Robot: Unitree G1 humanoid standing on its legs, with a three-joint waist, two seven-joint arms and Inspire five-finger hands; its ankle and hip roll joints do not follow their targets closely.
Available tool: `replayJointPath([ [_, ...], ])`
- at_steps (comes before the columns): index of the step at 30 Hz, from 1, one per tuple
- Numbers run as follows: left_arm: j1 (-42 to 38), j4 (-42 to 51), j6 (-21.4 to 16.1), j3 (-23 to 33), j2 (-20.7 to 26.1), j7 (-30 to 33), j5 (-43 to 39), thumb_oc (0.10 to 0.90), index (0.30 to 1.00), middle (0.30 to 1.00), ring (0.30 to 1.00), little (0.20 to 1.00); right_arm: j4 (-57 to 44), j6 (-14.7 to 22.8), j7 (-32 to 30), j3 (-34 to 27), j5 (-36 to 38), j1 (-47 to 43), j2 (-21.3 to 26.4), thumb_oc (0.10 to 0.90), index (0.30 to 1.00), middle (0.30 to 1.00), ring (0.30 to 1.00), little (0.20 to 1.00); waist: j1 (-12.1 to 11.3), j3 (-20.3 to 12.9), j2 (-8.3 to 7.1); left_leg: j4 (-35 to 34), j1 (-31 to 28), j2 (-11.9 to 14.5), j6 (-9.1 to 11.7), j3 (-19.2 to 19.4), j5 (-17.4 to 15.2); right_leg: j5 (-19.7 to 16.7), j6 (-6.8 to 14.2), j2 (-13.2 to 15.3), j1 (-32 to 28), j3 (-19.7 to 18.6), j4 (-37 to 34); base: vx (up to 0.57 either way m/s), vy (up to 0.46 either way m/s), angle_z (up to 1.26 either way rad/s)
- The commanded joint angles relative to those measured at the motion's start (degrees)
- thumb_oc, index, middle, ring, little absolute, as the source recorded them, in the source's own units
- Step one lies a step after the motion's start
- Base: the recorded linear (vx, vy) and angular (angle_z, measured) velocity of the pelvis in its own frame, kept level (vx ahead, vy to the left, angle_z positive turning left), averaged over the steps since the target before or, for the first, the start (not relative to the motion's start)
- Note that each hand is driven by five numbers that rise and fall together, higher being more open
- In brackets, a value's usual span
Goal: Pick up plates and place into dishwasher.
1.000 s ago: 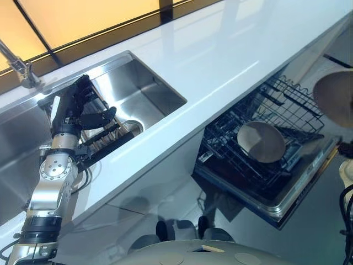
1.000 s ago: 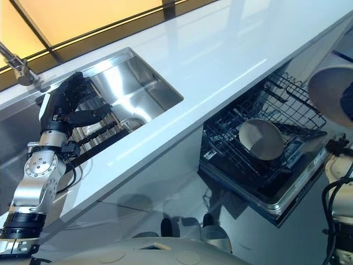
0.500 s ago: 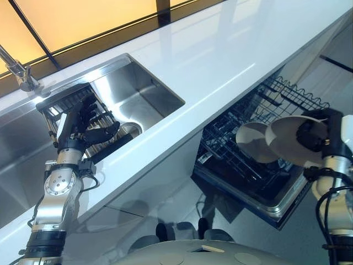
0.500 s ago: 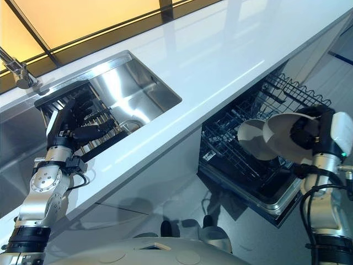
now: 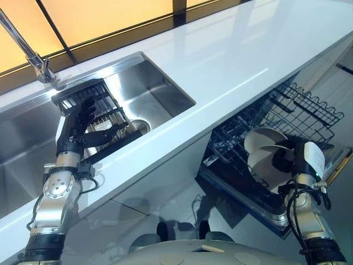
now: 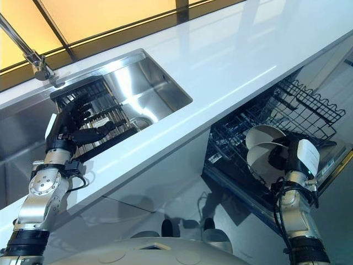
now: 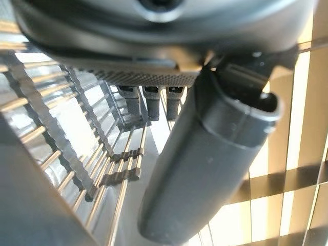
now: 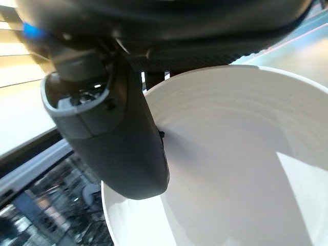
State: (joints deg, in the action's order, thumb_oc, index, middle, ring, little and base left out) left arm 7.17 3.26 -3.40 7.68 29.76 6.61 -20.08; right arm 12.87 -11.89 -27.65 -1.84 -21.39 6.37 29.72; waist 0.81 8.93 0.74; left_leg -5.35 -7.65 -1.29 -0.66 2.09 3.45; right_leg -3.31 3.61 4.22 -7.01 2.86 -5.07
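Note:
My right hand [image 5: 295, 160] is shut on a white plate [image 5: 267, 165], thumb [image 8: 115, 133] pressed on the plate's inner face [image 8: 241, 169]. It holds the plate on edge, low over the lower dishwasher rack [image 5: 309, 107]. A second white plate [image 5: 262, 137] stands in that rack just behind and above the held one; I cannot tell whether the two touch. My left hand [image 5: 83, 124] hovers open over the wire dish rack [image 5: 110, 113] in the sink, fingers [image 7: 146, 100] straight above its bars and holding nothing.
A steel sink [image 5: 160, 88] is set into the white counter [image 5: 237, 49], with a tap [image 5: 33, 55] at its far edge. The dishwasher door [image 5: 276, 212] lies open below the counter's edge, with the rack pulled out over it.
My right hand has come down and leftward with the plate, from beside the rack to low against the plate standing in it. The left hand stays over the sink rack. The camera has shifted.

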Motion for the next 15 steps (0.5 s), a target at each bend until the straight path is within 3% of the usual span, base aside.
replayJointPath([
  [1, -2.7, -0.3, -8.7, 4.0, 3.4, 0.6, 0.2, 0.800, 0.900, 0.900, 0.900, 0.900, 1.6, 0.0, -6.0, 0.0, -0.9, -6.4, 2.8, 0.100, 0.300, 0.300, 0.300, 0.200, -1.5, -3.7, -1.15, 1.0, 0.2, -3.9, -1.0, -0.2, -4.2, 1.9, 2.5, -0.8, 2.7, 2.7, 4.8, 0.01, -0.005, 0.13],
  [7, -2.8, -0.2, -9.3, 3.3, 3.6, -2.1, -1.2, 0.800, 0.900, 0.900, 0.900, 0.900, 6.4, -1.5, -9.1, 0.1, 1.6, -7.9, 3.3, 0.100, 0.300, 0.300, 0.300, 0.200, -2.6, -3.5, -1.06, 0.8, -0.2, -3.9, -0.9, -1.0, -4.7, 2.3, 2.6, -0.6, 2.0, 3.6, 4.8, 0.03, -0.012, 0.11],
  [11, -2.9, -0.7, -9.2, 2.9, 4.4, -2.5, -1.9, 0.800, 0.900, 0.900, 0.900, 0.900, 6.8, -0.7, -11.8, -1.4, 2.4, -9.3, 5.4, 0.100, 0.300, 0.300, 0.300, 0.200, -3.2, -3.1, -1.11, 1.2, 0.1, -3.9, -1.0, -1.3, -4.2, 1.9, 2.4, -0.6, 2.2, 3.9, 5.0, 0.00, -0.016, 0.13],
  [15, -3.2, -1.2, -9.4, 2.9, 4.6, -2.9, -2.0, 0.800, 0.900, 0.900, 0.900, 0.900, 7.5, 0.2, -10.7, -1.5, 1.1, -9.6, 6.8, 0.100, 0.300, 0.300, 0.300, 0.200, -3.4, -3.1, -1.18, 1.2, 0.3, -3.9, -1.0, -1.6, -4.2, 2.0, 2.5, -0.6, 2.4, 4.0, 5.3, 0.01, -0.013, 0.03],
])
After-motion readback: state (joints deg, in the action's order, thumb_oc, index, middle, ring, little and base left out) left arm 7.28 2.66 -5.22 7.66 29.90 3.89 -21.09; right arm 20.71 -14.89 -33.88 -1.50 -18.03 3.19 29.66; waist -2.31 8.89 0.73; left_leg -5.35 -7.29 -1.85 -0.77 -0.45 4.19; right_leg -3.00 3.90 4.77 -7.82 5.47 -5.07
